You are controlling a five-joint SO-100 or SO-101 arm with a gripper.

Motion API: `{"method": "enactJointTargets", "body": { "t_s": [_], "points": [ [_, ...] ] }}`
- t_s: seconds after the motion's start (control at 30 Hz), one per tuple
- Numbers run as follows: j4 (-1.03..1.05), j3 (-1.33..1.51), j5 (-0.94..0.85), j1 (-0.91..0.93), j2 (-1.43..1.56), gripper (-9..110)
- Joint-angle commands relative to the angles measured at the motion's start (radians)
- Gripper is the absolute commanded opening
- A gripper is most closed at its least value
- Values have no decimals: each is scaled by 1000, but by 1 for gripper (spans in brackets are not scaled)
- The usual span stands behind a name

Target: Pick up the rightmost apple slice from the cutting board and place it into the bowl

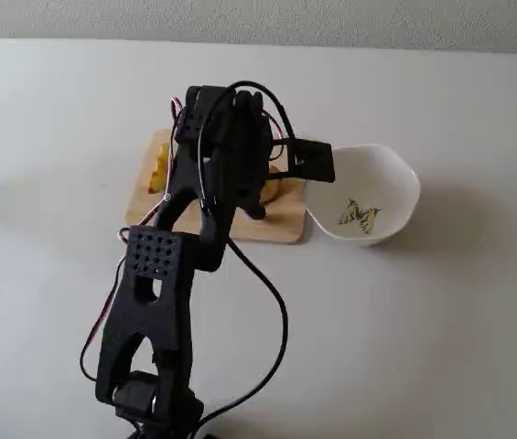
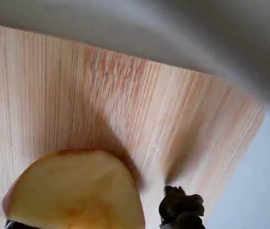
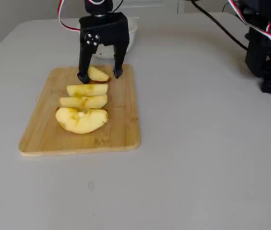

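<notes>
The rightmost apple slice (image 3: 98,74) lies at the far end of the cutting board (image 3: 121,120), closest to the bowl (image 3: 131,33). My gripper (image 3: 100,75) stands open and points down, with one fingertip on each side of this slice, close to the board. In the wrist view the slice (image 2: 72,191) fills the lower left, and one dark fingertip (image 2: 181,210) sits apart to its right over the board (image 2: 125,95). In a fixed view the bowl (image 1: 395,169) is to the right of the board (image 1: 281,224), and my arm hides most of the board.
Three more yellow apple slices (image 3: 83,101) lie in a row on the nearer half of the board. Black hardware with red and white wires (image 3: 267,48) stands at the right of the table. A black cable (image 1: 272,311) loops beside the arm's base.
</notes>
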Motion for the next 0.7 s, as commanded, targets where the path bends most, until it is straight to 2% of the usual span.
{"method": "enactJointTargets", "body": {
  "t_s": [0.0,0.17,0.37,0.67],
  "points": [
    [41,-8,-84,17,75,26],
    [38,-11,-196,32,63,21],
    [35,-26,-305,37,41,0],
    [37,-55,-337,46,60,0]
  ]
}}
